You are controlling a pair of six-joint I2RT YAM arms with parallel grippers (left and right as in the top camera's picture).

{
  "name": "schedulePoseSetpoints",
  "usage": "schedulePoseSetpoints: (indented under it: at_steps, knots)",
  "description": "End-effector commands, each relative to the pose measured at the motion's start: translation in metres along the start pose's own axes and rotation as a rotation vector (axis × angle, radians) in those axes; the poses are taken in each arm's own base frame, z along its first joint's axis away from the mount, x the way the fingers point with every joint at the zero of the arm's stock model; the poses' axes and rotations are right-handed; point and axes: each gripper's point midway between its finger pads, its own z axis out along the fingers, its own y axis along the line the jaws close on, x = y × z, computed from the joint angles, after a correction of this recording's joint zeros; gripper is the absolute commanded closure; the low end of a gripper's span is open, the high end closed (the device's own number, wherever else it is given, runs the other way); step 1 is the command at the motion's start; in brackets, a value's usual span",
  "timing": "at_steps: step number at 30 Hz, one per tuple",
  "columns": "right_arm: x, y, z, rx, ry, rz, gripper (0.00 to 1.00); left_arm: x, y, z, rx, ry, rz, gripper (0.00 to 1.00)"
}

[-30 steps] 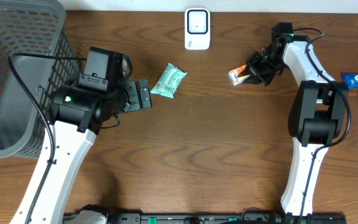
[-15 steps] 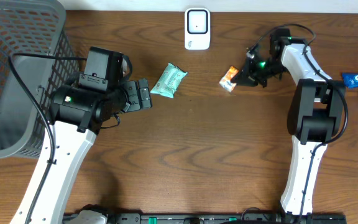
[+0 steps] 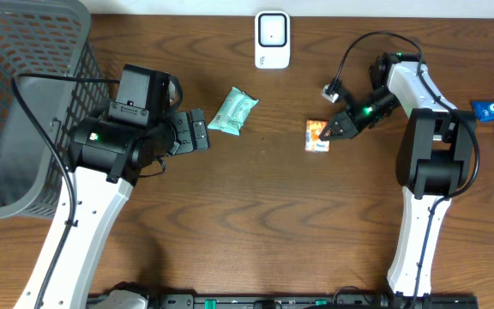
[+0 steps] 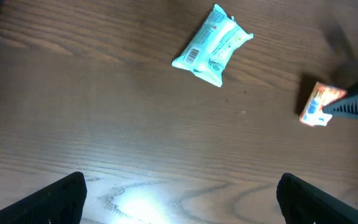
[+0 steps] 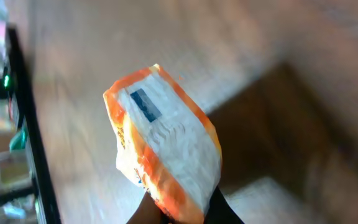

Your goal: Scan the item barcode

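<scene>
Orange packet (image 3: pixel 316 136) lower, in right gripper (image 3: pixel 329 134)

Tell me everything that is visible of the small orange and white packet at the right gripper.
The small orange and white packet is a crinkled, glossy pouch, apparently plastic film: a white face, orange edges, one small blue printed rectangle. The shut right gripper pinches one end between its fingers, and the rest sticks out tilted. It is over the brown wooden table, right of centre. Whether it touches the wood cannot be told.
</scene>
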Motion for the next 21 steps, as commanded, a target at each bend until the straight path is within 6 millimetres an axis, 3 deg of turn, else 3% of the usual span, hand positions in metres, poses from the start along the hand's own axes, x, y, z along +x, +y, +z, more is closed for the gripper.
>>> schedulePoseSetpoints:
  at_steps: [1,9,15,18,21]
  knots:
    - [0.006,0.008,0.006,-0.049,0.016,-0.223,0.99,-0.001,0.004,0.001,-0.017,-0.001,0.012,0.02]
    - [0.002,0.013,0.006,-0.070,-0.007,-0.220,0.99,-0.002,0.004,0.001,-0.017,-0.001,0.012,0.02]
    - [-0.014,0.017,0.005,-0.098,-0.099,-0.152,0.99,-0.001,0.004,0.001,-0.017,-0.001,0.012,0.02]
    - [-0.032,0.007,0.002,-0.073,-0.161,-0.036,0.99,-0.001,0.004,0.001,-0.017,-0.001,0.012,0.02]
    - [-0.051,-0.017,-0.005,0.018,-0.200,0.126,0.99,-0.002,0.004,0.001,-0.017,-0.001,0.012,0.02]
